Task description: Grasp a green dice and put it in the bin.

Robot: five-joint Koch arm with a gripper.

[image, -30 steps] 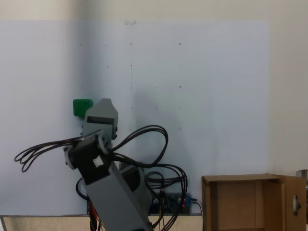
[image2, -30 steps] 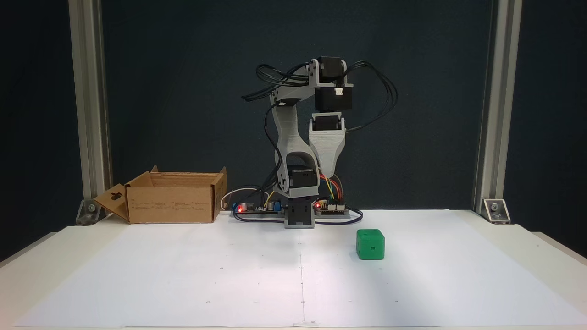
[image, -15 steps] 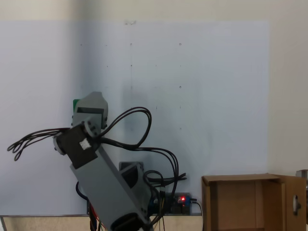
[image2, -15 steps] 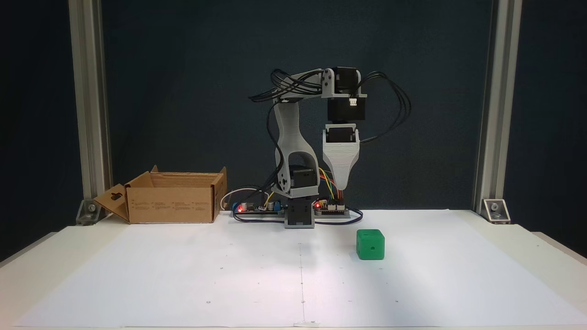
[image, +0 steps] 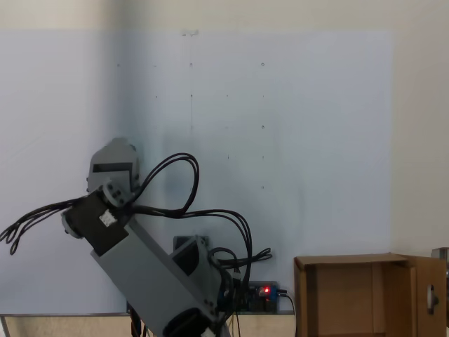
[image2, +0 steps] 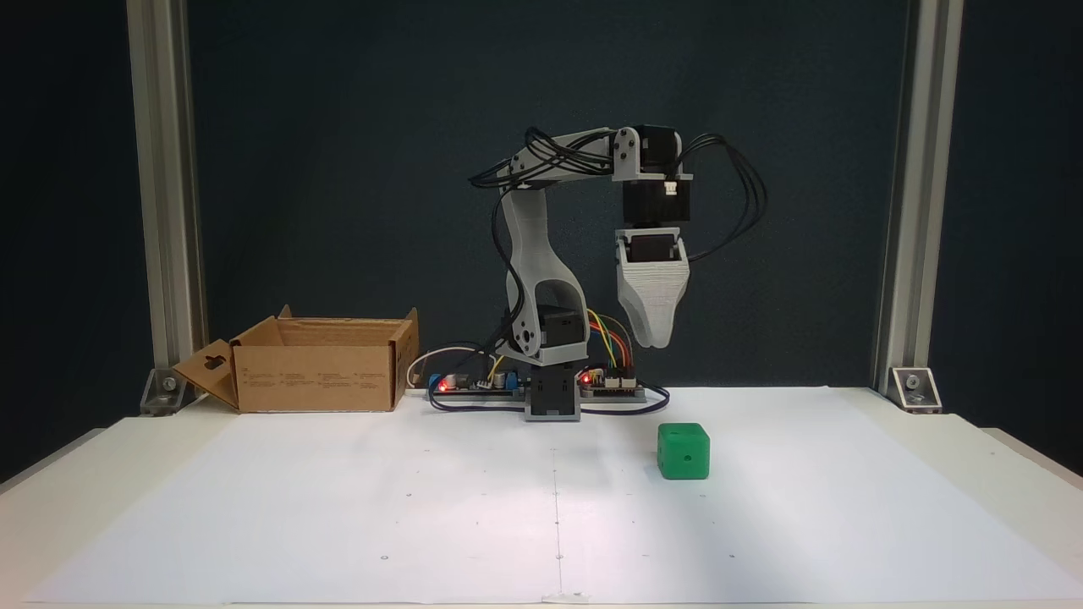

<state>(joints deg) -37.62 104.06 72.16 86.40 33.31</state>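
**A:** Start with your surface (image2: 254,524). It is covered in a white sheet and kept bare across the middle, I would judge so that the arm has free travel between pick-up and drop-off. Can you see why the two ends are set as they are?

**B:** You have the arm (image2: 541,279) bolted at the back edge, centred, so either side is within its sweep. The bin (image2: 317,368) sits to the left of the base in the front-on fixed view, a flap folded outward at its side and mouth open to the top, which suits a drop from above. In the view from above, you find that bin (image: 365,295) at the lower right corner.

**A:** And the tool?

**B:** Your tool (image2: 653,338) hangs point-down off the wrist, well above the surface and a little behind and left of the cube, as the front-on view shows it. That pose suits a straight descent. From the front you see one pale wedge tapering to a single tip, so I cannot tell how far apart the jaws stand. It holds nothing.

**A:** Where is the cube?

**B:** The green dice (image2: 683,451) rests flat on the sheet, right of the base, in front of it, well apart from the bin. You will likely need to bring the tool forward and down before closing.
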